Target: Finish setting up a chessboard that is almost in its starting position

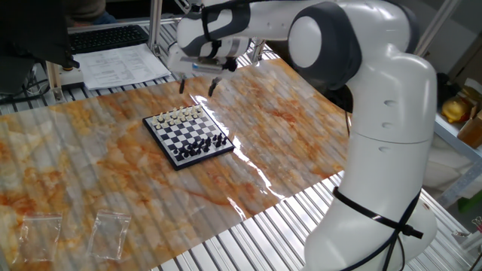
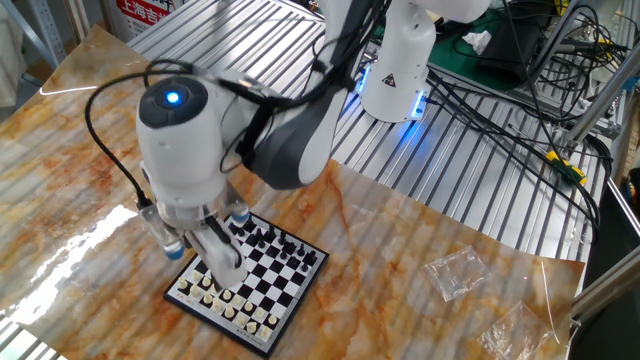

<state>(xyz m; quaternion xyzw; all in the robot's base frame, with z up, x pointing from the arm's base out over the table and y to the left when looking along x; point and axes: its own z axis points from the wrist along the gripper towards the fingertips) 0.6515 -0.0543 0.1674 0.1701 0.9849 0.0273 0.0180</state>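
The small chessboard (image 1: 188, 134) lies on the marble-patterned table, with a row of tiny cream pieces (image 1: 179, 117) on its far side and black pieces (image 1: 200, 146) on its near side. In the other fixed view the chessboard (image 2: 262, 283) shows cream pieces (image 2: 232, 310) at the front and black pieces (image 2: 282, 245) behind. My gripper (image 1: 196, 85) hangs above the board's cream edge, clear of the pieces, with its fingers apart and nothing between them. In the other fixed view the gripper (image 2: 198, 253) partly hides the board's back left edge.
Two clear plastic bags (image 1: 111, 233) lie near the table's front left corner, and they also show in the other fixed view (image 2: 455, 272). A keyboard (image 1: 105, 38) and papers (image 1: 120, 64) sit behind the table. The arm's base (image 2: 398, 70) and cables stand on the slatted bench.
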